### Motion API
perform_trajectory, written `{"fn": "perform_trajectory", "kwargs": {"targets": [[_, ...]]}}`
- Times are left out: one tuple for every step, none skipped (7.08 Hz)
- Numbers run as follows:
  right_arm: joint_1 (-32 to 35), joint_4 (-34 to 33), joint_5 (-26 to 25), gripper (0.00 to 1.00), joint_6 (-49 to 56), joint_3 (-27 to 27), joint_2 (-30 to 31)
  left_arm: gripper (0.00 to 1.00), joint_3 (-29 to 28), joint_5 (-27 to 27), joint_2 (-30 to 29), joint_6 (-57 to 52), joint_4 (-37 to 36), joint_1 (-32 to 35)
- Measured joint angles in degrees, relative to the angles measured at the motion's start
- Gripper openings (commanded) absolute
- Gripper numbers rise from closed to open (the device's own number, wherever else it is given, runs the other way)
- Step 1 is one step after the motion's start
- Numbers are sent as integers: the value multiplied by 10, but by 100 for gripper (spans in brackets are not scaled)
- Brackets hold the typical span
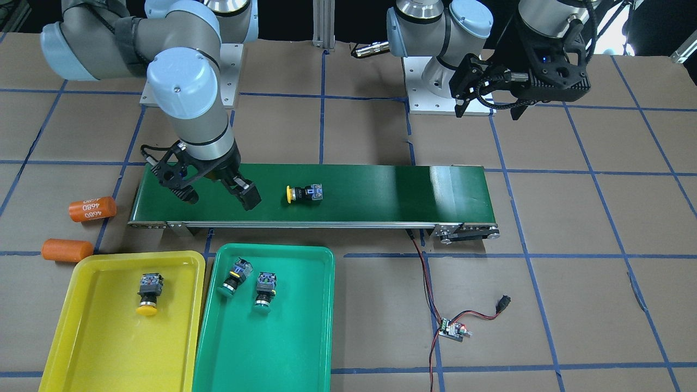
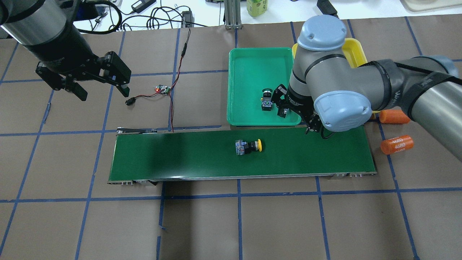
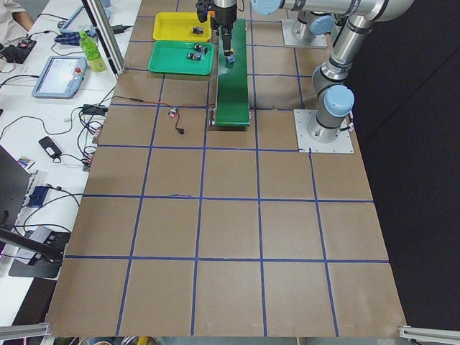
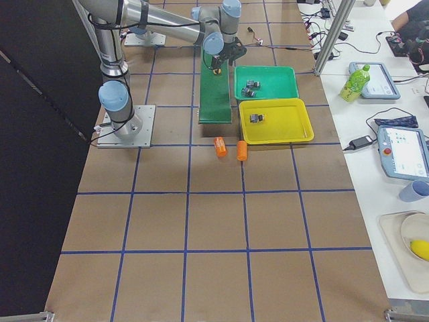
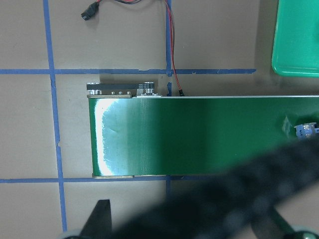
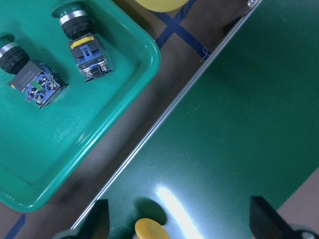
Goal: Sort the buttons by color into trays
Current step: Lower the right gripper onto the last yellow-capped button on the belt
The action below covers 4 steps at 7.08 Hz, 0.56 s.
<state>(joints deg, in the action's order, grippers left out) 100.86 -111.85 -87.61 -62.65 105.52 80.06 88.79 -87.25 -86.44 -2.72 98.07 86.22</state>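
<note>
On the side of the conveyor belt [image 1: 381,190] away from the robot's base, the yellow tray [image 1: 109,348] and the green tray [image 1: 261,354] lie side by side on the tabletop, just off one end of the conveyor belt. The yellow tray holds the sorted yellow button [image 1: 150,294]; the green tray holds the two green buttons [image 1: 235,276] [image 1: 265,291]. Judged from this, three of four parts are placed and the step in hand is pickup of the fourth. On the conveyor belt, towards its middle, the unsorted yellow button [image 1: 305,194] lies on its side, cap pointing at the tray end. The right gripper [image 1: 220,200] hangs over that end with its fingers apart and nothing between them. The unsorted yellow button is near the fingers but clear of them, offset along the conveyor belt towards its centre. The next move calls for travel along the conveyor belt until the fingers straddle the black body, a descent, closure, and then transfer to the yellow tray. Risk: the round body may roll if one finger makes contact first. Above the conveyor belt, near its opposite end, the left gripper [image 1: 488,114] is raised high, fingers apart and empty
</note>
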Motion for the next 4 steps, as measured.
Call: {"fn": "perform_trajectory", "kwargs": {"targets": [[6,-1,2,100,-21,0,-9,100,3,0,1,0,-2,0],[17,-1,2,100,-39,0,-21,100,3,1,1,1,-3,0],[26,-2,2,100,-51,0,-33,100,2,1,1,1,-5,-1],[31,-4,2,100,-60,0,-42,100,1,1,2,1,-6,-1]]}}
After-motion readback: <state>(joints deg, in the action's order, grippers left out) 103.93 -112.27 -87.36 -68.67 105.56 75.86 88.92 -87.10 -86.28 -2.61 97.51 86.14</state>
